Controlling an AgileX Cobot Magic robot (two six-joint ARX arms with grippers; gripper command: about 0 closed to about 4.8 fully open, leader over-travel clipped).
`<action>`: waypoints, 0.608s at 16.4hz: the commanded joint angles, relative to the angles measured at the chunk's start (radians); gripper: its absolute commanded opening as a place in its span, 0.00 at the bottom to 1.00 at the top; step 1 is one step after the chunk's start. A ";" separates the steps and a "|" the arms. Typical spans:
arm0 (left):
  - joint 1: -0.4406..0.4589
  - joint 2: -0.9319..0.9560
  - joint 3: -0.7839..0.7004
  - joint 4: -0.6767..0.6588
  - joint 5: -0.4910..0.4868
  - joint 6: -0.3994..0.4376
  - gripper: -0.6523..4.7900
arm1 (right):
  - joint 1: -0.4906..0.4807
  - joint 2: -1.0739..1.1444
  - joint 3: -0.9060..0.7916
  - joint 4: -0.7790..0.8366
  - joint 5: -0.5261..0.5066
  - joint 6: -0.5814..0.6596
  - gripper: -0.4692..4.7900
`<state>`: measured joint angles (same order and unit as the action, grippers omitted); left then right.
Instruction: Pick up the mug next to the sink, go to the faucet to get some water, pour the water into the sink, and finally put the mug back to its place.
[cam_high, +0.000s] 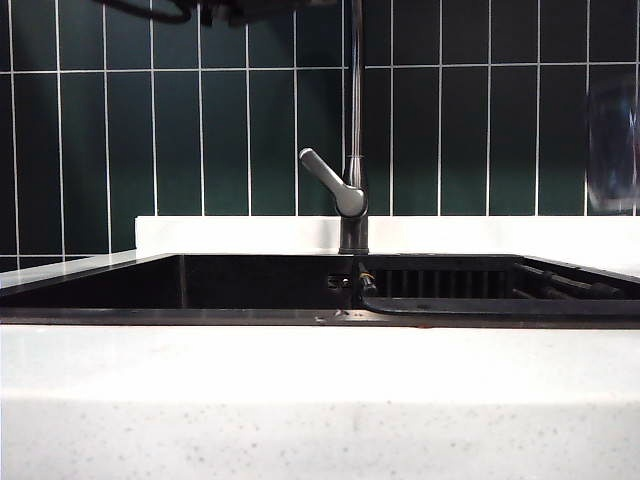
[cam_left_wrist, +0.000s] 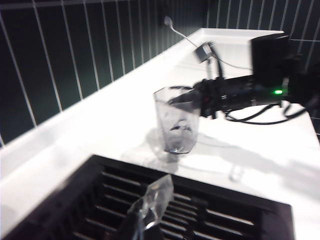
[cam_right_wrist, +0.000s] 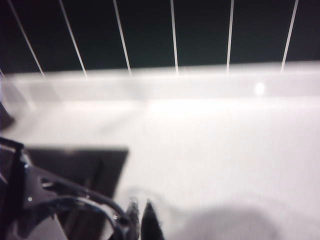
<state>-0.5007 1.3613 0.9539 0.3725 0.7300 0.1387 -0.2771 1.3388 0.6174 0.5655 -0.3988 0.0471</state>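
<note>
Beside sink (cam_left_wrist: 60, 200), mug (cam_left_wrist: 176, 120) clamped in right hand (cam_left_wrist: 197, 98) — left hand (cam_left_wrist: 150, 210) closed, empty.

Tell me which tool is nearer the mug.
Right. The right tool pinches the rim of the mug beside the sink; the left tool hangs shut over the sink's ribbed section, apart from the mug.

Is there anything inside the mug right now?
The mug, clamped at its rim by the right gripper, looks empty in the left wrist view; the blur could hide a thin film of water.
</note>
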 joint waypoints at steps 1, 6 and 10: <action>-0.002 -0.003 -0.010 0.010 0.016 -0.008 0.11 | 0.000 0.064 0.004 0.068 -0.029 -0.002 0.08; -0.001 -0.003 -0.011 0.010 0.042 -0.007 0.11 | 0.000 0.127 0.005 0.157 -0.030 -0.026 0.08; -0.001 -0.003 -0.011 0.010 0.060 -0.007 0.11 | 0.000 0.158 0.006 0.189 -0.026 -0.049 0.08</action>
<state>-0.5007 1.3617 0.9451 0.3706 0.7788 0.1345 -0.2771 1.4960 0.6178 0.7197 -0.4217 0.0109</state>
